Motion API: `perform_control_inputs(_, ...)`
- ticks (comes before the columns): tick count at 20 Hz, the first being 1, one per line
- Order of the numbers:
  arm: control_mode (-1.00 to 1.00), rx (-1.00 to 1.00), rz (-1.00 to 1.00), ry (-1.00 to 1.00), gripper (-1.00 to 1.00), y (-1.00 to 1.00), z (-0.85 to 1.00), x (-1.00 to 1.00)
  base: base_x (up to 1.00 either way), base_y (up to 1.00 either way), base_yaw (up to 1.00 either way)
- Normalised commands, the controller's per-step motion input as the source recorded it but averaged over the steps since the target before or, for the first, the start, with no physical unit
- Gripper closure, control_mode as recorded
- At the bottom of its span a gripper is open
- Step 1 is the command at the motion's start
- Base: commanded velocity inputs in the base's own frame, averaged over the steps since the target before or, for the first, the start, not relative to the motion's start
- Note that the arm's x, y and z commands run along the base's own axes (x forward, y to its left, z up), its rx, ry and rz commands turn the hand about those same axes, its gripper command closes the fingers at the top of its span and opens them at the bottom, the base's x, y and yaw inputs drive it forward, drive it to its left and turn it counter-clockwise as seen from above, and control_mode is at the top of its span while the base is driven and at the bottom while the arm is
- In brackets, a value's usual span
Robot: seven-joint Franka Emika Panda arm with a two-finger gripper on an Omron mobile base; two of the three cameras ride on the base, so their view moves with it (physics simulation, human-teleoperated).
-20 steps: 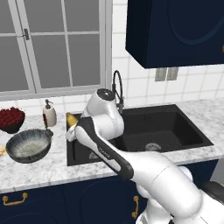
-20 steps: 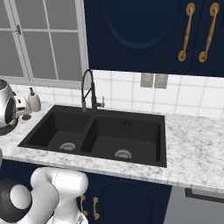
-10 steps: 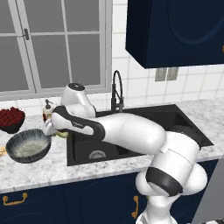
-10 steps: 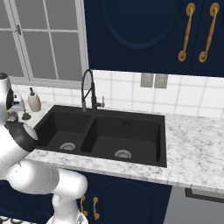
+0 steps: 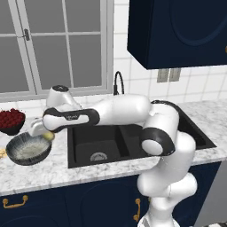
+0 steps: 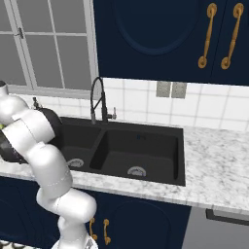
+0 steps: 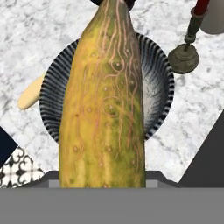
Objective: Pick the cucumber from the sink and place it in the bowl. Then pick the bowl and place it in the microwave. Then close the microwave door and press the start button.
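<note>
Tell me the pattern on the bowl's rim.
The bowl has fine dark and pale radial stripes around its rim, clearest in the hand view.

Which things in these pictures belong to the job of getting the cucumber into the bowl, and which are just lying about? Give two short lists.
Belong to the job:
- cucumber, held above the bowl
- bowl on the counter
- sink

Just lying about:
- dark bowl of red fruit
- pale stick beside the bowl
- candlestick-like stand
- faucet

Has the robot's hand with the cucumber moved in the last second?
Yes. The gripper carried the cucumber leftward, from over the sink to above the bowl on the counter.
</note>
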Motion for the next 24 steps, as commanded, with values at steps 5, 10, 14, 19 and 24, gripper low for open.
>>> perform_control_inputs(5, -1.0, 0.0, 0.0, 0.0, 1.0, 0.32, -0.26, 0.13, 0.0, 0.0, 0.0)
perform_control_inputs(10, -1.0, -0.03, -0.01, 0.06, 1.0, 0.26, -0.09, 0.16, 0.0, 0.0, 0.0)
perform_control_inputs(14, -1.0, -0.04, 0.0, 0.06, 1.0, 0.11, -0.03, 0.11, 0.0, 0.0, 0.0)
perform_control_inputs(19, -1.0, -0.01, 0.0, 0.0, 1.0, 0.0, -0.18, 0.02, 0.0, 0.0, 0.0)
perform_control_inputs(24, -1.0, 0.0, 0.0, 0.0, 1.0, 0.0, -0.41, 0.02, 0.0, 0.0, 0.0)
